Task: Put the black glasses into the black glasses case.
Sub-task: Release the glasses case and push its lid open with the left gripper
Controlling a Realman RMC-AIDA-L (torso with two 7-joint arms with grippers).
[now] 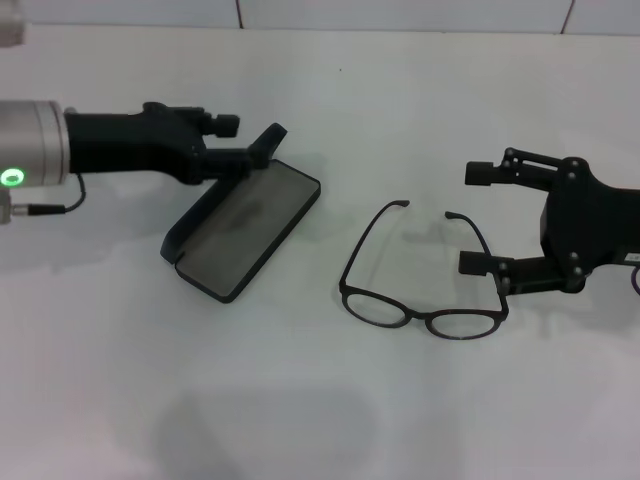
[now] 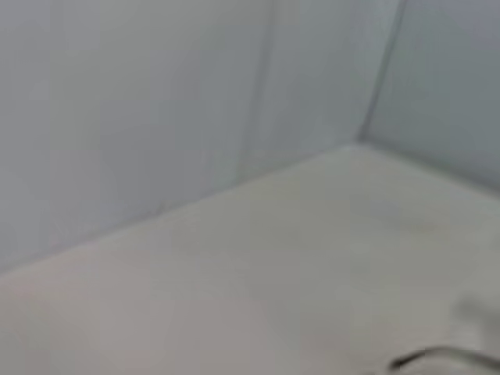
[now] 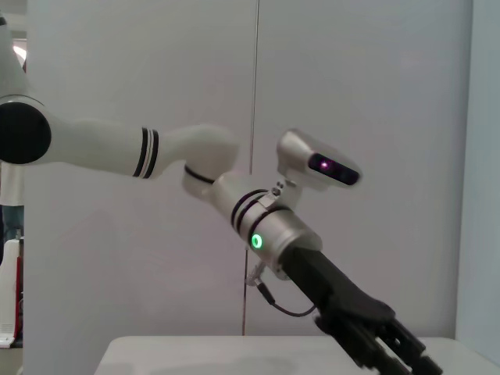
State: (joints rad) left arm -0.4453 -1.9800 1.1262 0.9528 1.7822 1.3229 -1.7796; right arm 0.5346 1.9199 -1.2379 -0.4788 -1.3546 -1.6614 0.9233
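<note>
**Case open, glasses waiting to be picked up**

The white table [image 1: 300, 400] carries everything. On its left side the left arm reaches in, and the left gripper [image 1: 262, 150] sits at the far edge of the black glasses case [image 1: 245, 232], only starting to close toward the raised lid. Its fingers are not yet clamped on the lid. The case lies open with its grey lining facing up.

The right gripper [image 1: 483, 218] hangs on the right side with its fingers spread apart, gripping nothing, just beside the near temple of the black glasses [image 1: 425, 290]. The glasses rest on the table between the case and this gripper, temples unfolded and pointing away from the robot, lenses toward it.

The step in hand looks like opening the case wider. The pickup would go best if the right gripper closes on the front frame or the temple hinge rather than on a lens, grips lightly because the frame is thin, and lifts level so the temples do not catch. The left gripper should keep the lid steady meanwhile.
</note>
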